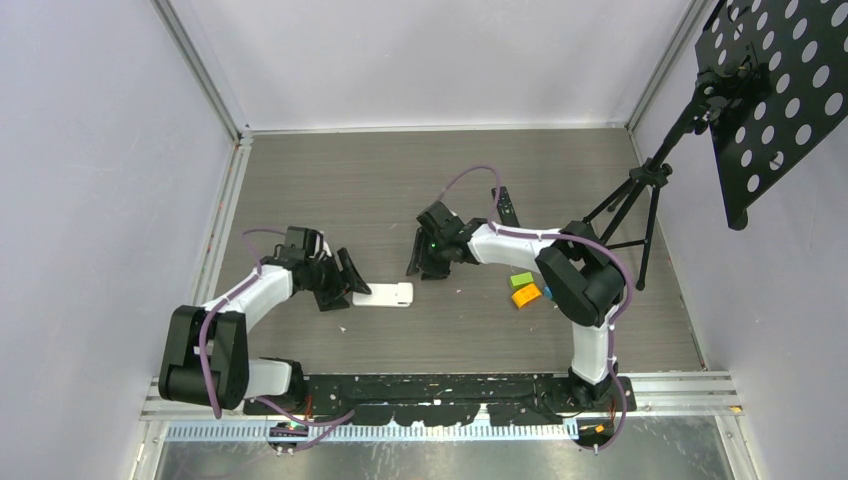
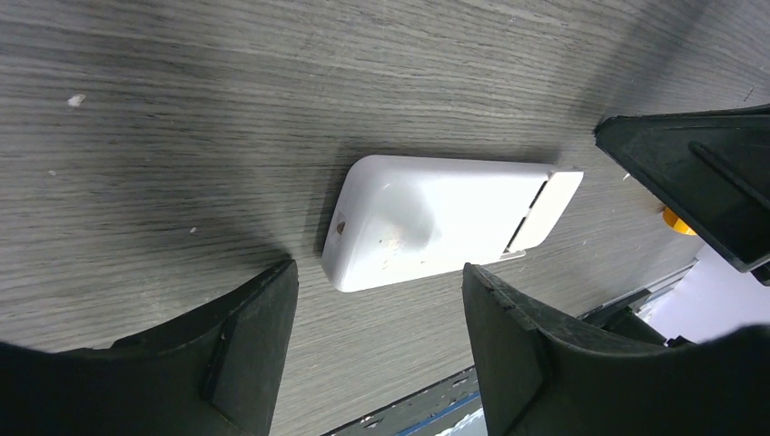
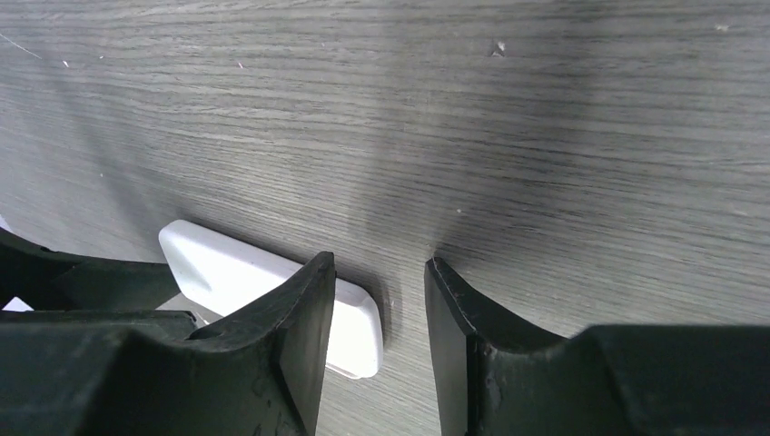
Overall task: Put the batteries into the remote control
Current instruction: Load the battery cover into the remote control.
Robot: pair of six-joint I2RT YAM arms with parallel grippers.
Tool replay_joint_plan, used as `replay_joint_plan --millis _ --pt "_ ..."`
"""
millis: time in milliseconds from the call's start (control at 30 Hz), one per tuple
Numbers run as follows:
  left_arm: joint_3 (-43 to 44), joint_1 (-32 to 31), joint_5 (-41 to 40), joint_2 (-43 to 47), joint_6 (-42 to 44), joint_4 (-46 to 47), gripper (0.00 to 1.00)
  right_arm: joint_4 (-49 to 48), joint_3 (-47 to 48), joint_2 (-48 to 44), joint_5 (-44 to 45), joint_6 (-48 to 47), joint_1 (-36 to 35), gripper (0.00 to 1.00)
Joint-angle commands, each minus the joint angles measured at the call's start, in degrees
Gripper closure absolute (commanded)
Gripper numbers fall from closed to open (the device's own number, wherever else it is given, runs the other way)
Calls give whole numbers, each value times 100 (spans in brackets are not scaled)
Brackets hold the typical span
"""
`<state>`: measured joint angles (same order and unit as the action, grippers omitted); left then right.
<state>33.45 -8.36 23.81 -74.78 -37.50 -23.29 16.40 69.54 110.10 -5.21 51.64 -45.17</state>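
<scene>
left pincer [image 2: 377,277] spread, empty, at one end of the white remote [image 1: 385,296]; right pincer [image 3: 380,263] spread, empty, near the other.

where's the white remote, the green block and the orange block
white remote [image 2: 427,218], left wrist view, middle of its back
green block [image 1: 521,281], top view, top face
orange block [image 1: 527,296], top view, top face
</scene>
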Motion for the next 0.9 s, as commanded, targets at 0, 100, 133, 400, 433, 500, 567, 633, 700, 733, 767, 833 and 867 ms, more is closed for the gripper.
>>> replay_joint_plan --millis 0,100,133,400,433,500,567,633,700,733,767,833,867 --pt "-160 1 17 -120 -102 199 32 3 141 48 2 192 -27 54" --pt "-198 1 18 -134 -126 228 35 -1 87 -9 -118 140 -34 56" --pt "-206 1 14 -147 -129 228 37 3 82 -25 -147 118 -45 56" --pt "-227 1 -16 -118 -135 217 44 -11 44 -12 -325 41 -147 60" --pt "-232 1 -25 -105 -134 204 44 -14 26 -22 -323 54 -156 62" --pt "-230 1 -39 -87 -140 194 45 -50 -19 -51 -314 96 -167 64" --pt "-231 1 -43 -88 -135 201 45 -69 -52 -80 -306 132 -184 64" --pt "-217 1 -43 -89 -137 202 45 -75 -69 -101 -296 146 -194 67" --pt "-211 1 -43 -97 -143 202 46 -107 -93 -108 -312 164 -203 69" --pt "-208 1 -36 -96 -144 202 46 -117 -102 -111 -310 177 -203 70" --pt "-210 1 -35 -95 -144 202 45 -126 -116 -120 -297 186 -211 70" --pt "-207 -3 -40 -89 -135 202 46 -149 -125 -133 -243 184 -212 67" --pt "-194 1 -42 -85 -129 202 45 -154 -118 -152 -210 181 -207 65"
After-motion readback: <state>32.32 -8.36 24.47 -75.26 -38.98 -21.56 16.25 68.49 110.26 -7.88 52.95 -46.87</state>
